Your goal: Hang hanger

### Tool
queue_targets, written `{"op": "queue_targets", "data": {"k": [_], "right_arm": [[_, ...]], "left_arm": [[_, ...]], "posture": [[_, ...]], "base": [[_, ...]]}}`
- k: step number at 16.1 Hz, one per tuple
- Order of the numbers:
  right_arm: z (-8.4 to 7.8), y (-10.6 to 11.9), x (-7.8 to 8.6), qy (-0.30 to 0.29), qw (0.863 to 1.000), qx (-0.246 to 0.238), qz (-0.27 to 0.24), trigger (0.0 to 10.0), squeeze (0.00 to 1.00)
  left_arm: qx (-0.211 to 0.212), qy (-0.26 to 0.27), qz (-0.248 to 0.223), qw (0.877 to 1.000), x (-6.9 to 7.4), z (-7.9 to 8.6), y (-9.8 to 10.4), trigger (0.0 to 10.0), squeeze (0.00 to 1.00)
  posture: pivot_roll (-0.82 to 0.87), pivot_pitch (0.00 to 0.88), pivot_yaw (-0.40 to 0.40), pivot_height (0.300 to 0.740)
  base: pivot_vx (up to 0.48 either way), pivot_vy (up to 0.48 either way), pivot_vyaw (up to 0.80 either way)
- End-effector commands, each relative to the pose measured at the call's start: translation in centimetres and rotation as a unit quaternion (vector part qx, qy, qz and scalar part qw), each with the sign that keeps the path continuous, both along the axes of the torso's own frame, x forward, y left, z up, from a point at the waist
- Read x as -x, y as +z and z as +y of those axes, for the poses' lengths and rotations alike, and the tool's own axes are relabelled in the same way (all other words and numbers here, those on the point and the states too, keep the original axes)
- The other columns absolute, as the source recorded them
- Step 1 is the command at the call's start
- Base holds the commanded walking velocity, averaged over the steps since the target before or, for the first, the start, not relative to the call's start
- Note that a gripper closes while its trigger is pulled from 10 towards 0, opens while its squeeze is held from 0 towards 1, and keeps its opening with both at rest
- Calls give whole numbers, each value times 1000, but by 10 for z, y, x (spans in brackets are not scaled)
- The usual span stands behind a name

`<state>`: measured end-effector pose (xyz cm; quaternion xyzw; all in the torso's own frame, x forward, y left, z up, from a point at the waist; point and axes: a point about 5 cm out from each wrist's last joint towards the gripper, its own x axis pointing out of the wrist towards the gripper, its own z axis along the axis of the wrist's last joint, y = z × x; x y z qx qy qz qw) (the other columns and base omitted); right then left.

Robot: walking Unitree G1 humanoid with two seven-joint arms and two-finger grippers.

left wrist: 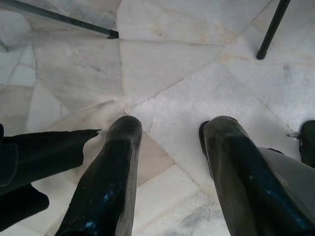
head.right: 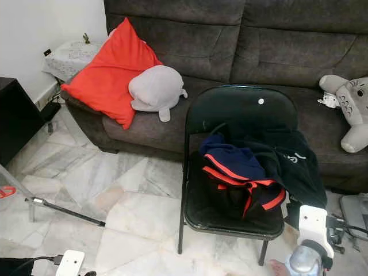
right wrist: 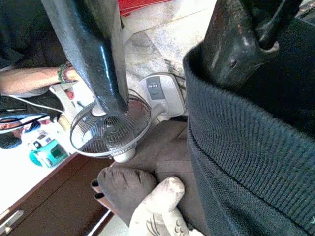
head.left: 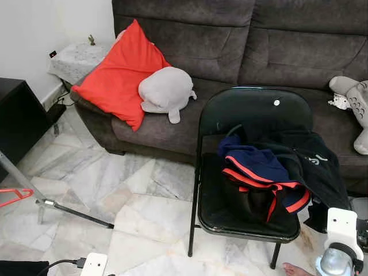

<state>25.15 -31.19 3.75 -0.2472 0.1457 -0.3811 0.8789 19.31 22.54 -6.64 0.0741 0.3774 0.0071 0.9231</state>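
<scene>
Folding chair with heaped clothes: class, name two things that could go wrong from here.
1. The dark jacket droops off the chair; tugging it may drag the navy-and-red garment onto the floor.
2. The red hanger is far left, past a slanting metal bar that could trip the robot.

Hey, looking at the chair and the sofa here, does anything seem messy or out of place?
Yes. A dark navy garment with red stripes lies crumpled on the black folding chair, with black clothing spilling over its right edge. Not hung up. On the dark grey sofa, a red cushion leans tilted.
</scene>
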Motion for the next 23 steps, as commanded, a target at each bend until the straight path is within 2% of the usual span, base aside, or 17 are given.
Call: {"op": "queue_targets", "data": {"k": [1,5,8,14,18,20,23], "right_arm": [[-5,-5,3,-9,1000,-4,14,10000,0],[-2,-12,2,-10,999,-25,29,10000,0],[-4,-20,7,-26,998,-53,38,10000,0],[-16,-16,10,-46,998,-34,32,10000,0],[-20,-1,3,-43,999,7,3,10000,0],[-16,11,-5,-21,998,50,-24,10000,0],[-7,18,-9,13,996,81,-41,10000,0]], "left_arm": [[-5,-3,23,1000,9,1,-5,10000,0],[-6,-3,22,1000,9,2,-5,10000,0],[-9,0,32,999,16,7,-7,10000,0],[-9,2,38,999,20,9,-9,10000,0],[-11,2,41,999,22,8,-10,10000,0],[-11,1,41,999,20,7,-9,10000,0],[-10,-2,38,999,17,5,-9,10000,0]], "posture": [[-58,166,44,740],[-48,168,44,740],[-43,169,48,740],[-37,164,49,740],[-37,158,49,740],[-40,154,49,740],[-47,146,48,740]], "base": [[0,0,0],[0,0,0],[0,0,0],[0,0,0],[0,0,0],[0,0,0],[0,0,0]]}}
